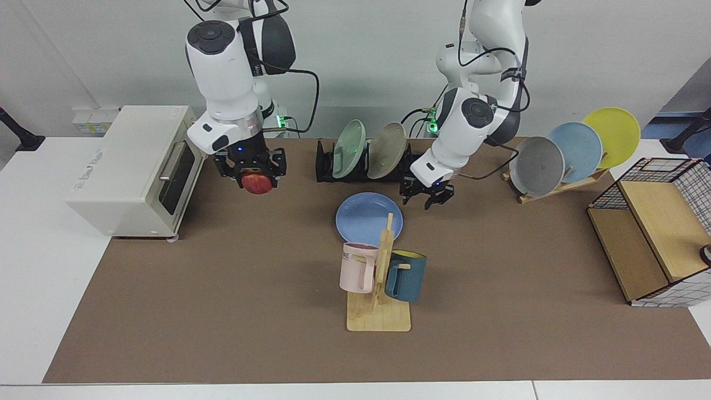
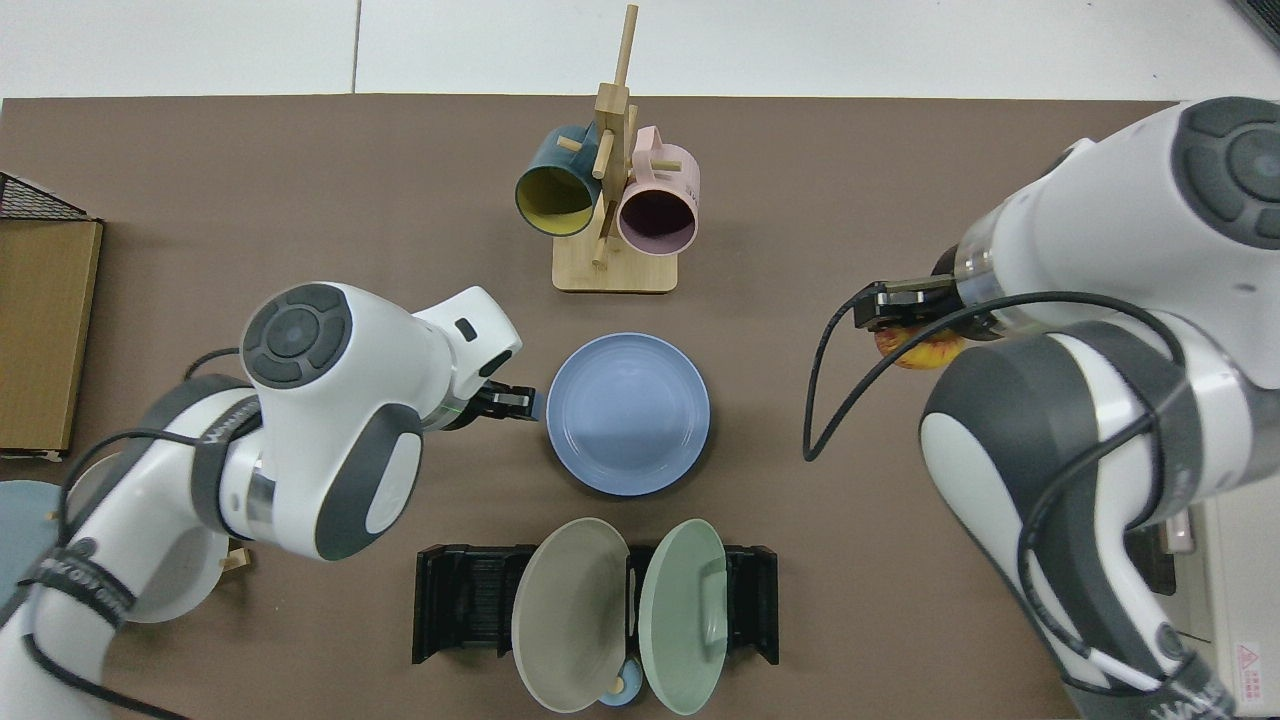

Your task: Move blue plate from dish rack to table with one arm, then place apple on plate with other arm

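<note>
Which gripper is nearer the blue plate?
Left. The left gripper hangs open just beside the blue plate; the right gripper, holding the apple, is farther off.
</note>
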Tool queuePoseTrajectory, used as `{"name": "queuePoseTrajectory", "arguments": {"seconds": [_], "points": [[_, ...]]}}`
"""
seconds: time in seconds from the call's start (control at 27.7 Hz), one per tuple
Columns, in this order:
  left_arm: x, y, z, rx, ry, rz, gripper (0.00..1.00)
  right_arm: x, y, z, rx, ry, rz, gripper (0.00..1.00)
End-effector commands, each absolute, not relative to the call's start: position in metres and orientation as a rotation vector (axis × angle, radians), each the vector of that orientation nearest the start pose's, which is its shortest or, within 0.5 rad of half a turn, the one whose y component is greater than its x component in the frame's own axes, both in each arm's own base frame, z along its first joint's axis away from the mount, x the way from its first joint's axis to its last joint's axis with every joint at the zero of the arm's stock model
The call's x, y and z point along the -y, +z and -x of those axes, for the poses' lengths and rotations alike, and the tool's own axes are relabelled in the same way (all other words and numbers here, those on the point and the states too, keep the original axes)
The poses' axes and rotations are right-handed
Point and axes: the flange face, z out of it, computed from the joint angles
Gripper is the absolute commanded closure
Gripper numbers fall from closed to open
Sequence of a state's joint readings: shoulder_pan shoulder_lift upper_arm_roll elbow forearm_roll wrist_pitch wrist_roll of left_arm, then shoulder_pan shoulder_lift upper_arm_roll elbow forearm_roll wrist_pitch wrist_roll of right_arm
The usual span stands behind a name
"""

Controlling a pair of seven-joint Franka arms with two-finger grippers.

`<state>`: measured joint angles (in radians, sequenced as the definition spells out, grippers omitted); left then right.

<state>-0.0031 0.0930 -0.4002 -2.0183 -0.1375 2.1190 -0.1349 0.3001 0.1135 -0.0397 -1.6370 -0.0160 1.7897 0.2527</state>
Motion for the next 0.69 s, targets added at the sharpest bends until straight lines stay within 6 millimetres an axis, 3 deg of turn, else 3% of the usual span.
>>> {"name": "queuePoseTrajectory", "arguments": {"seconds": [0.0, 0.14, 0.25, 0.43, 0.65], "points": [[0.182, 0.492, -0.526, -0.272, 0.092, 3.173, 0.19, -0.182, 0.536, -0.581, -0.028, -0.080, 3.130, 1.00], [0.159, 0.525, -0.526, -0.259, 0.074, 3.118, 0.09, -0.207, 0.528, -0.579, -0.018, -0.091, 3.126, 1.00], [0.141, 0.549, -0.525, -0.259, 0.028, 3.106, 0.02, -0.242, 0.515, -0.573, -0.061, -0.088, 3.123, 1.00], [0.110, 0.581, -0.517, -0.231, 0.012, 3.104, 0.01, -0.279, 0.496, -0.566, -0.122, -0.080, 3.122, 1.00], [0.098, 0.622, -0.518, -0.288, 0.006, 3.103, 0.01, -0.316, 0.470, -0.562, -0.209, -0.095, 3.108, 1.00]]}}
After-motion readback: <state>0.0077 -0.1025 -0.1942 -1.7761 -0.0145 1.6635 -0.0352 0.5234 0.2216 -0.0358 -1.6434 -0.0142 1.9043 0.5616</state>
